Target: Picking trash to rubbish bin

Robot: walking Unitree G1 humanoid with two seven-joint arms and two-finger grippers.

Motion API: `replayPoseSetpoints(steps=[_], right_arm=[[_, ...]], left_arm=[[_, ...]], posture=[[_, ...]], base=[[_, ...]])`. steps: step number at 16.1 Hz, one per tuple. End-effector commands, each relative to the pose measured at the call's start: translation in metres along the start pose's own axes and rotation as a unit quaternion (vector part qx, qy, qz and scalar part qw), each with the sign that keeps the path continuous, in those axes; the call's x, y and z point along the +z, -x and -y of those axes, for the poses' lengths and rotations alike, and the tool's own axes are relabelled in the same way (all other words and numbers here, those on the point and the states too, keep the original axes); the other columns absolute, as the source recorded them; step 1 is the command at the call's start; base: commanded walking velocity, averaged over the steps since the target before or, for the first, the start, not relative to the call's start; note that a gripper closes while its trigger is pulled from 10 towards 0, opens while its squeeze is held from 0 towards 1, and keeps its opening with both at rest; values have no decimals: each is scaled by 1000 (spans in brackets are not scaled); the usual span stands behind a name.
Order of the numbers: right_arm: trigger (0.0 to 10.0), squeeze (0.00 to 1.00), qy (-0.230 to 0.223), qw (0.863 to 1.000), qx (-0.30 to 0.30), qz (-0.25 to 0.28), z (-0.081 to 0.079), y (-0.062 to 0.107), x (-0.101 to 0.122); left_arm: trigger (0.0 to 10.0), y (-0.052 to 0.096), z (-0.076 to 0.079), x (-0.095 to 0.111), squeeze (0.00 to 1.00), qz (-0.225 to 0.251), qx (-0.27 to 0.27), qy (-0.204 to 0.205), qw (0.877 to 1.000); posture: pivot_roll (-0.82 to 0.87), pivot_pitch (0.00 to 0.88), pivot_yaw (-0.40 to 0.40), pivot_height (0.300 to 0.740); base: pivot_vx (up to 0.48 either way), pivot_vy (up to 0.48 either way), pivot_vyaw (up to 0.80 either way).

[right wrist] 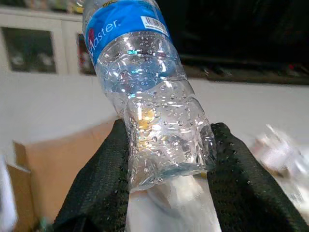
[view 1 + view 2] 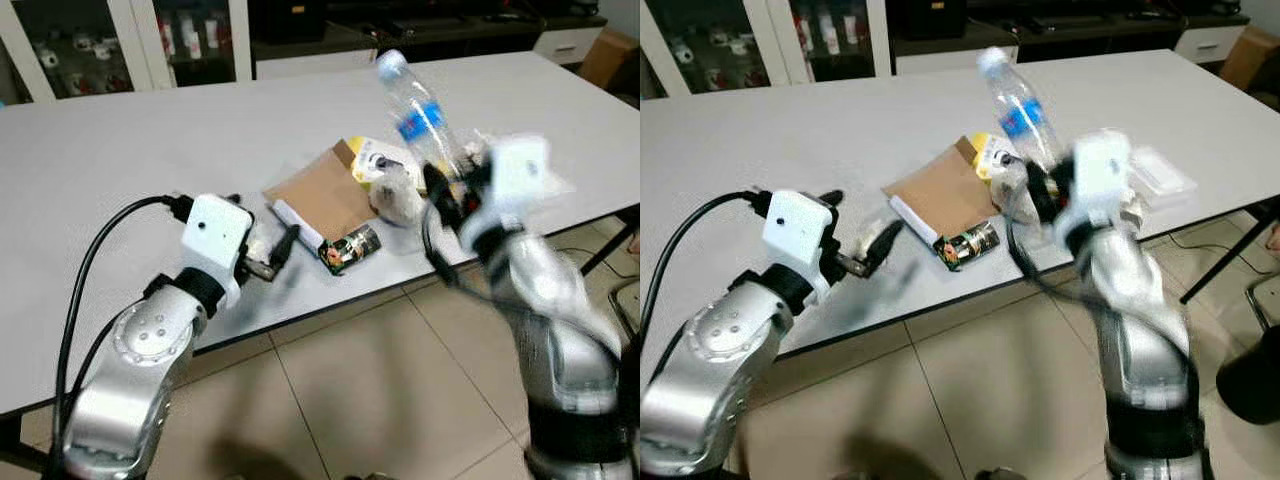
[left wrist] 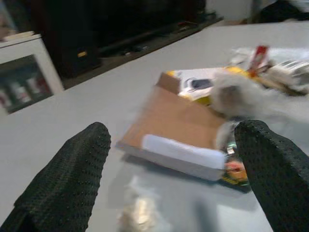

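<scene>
My right claw [image 2: 447, 190] is clamped on the bottom of the water bottle [image 2: 418, 112], lifted above the bench [image 2: 150, 150]. My left claw [image 3: 174, 159] is open near the brown box [image 2: 325, 192]. Next I think I must find the bin

A long white table [image 2: 150, 150] stands on a tiled floor [image 2: 380, 400]. Near its front edge lie a brown cardboard box [image 2: 325, 190], a small dark can [image 2: 350, 248] – touching the box – and crumpled wrappers [image 2: 400, 195].

Head eyes look down at the table [image 2: 200, 120]; wrist cameras sit close.
</scene>
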State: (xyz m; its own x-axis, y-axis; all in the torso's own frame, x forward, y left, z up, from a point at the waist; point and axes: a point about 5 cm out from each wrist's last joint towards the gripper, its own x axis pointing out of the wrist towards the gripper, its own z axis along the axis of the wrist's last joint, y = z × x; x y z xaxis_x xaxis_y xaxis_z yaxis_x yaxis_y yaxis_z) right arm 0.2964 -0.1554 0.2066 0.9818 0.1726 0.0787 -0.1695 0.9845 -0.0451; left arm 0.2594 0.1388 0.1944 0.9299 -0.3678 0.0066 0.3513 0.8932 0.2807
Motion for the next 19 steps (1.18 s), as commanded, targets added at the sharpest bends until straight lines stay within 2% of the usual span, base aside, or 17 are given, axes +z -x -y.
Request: replayPoseSetpoints(steps=[1,3,4,7,8,9,10,12,15,16,18,19], right_arm=[[10000,0,27,999,-29,28,6,9,0],[10000,0,25,998,-42,32,4,19,-10],[10000,0,4,997,-67,49,5,25,-16],[10000,0,6,995,-74,68,1,33,-24],[10000,0,4,995,-73,69,0,36,-30],[10000,0,6,995,-72,65,-1,39,-35],[10000,0,0,995,-73,62,-2,40,-38],[10000,0,-21,996,-74,51,-3,41,-40],[10000,0,-18,997,-60,35,-9,44,-48],[10000,0,-26,998,-57,26,-11,47,-53],[10000,0,-36,998,-51,8,-15,46,-58],[10000,0,-35,998,-52,-3,-15,46,-61]], left_arm=[[10000,-1,2,-9,0,-11,11,-19,1000],[10000,0,1,-15,0,-32,26,21,999],[10000,1,1,-17,0,-36,27,56,997],[10000,2,-2,-20,0,-32,52,70,996],[10000,3,0,-22,0,-34,48,82,995],[10000,5,8,-25,0,-45,19,112,993],[10000,7,14,-26,0,-48,4,119,992],[10000,8,13,-33,0,-49,24,110,992],[10000,9,10,-42,0,-45,47,124,990],[10000,10,9,-44,0,-39,72,108,991],[10000,10,7,-47,0,-35,90,123,988],[10000,10,3,-50,0,-43,112,95,988]], posture=[[-18,47,-49,740],[-21,50,-51,740],[-18,51,-53,740],[-14,51,-59,740],[-16,50,-58,740],[-19,49,-56,740],[-20,47,-56,740],[-24,49,-58,740],[-23,49,-65,740],[-22,48,-69,740],[-20,44,-73,740],[-18,43,-75,740]], base=[[0,0,-800],[0,0,-800],[0,0,-800],[0,0,-800],[0,0,-800],[0,0,-800],[0,0,-800],[0,0,-800],[0,0,-800],[0,0,-800],[0,0,-800],[0,0,-800]])
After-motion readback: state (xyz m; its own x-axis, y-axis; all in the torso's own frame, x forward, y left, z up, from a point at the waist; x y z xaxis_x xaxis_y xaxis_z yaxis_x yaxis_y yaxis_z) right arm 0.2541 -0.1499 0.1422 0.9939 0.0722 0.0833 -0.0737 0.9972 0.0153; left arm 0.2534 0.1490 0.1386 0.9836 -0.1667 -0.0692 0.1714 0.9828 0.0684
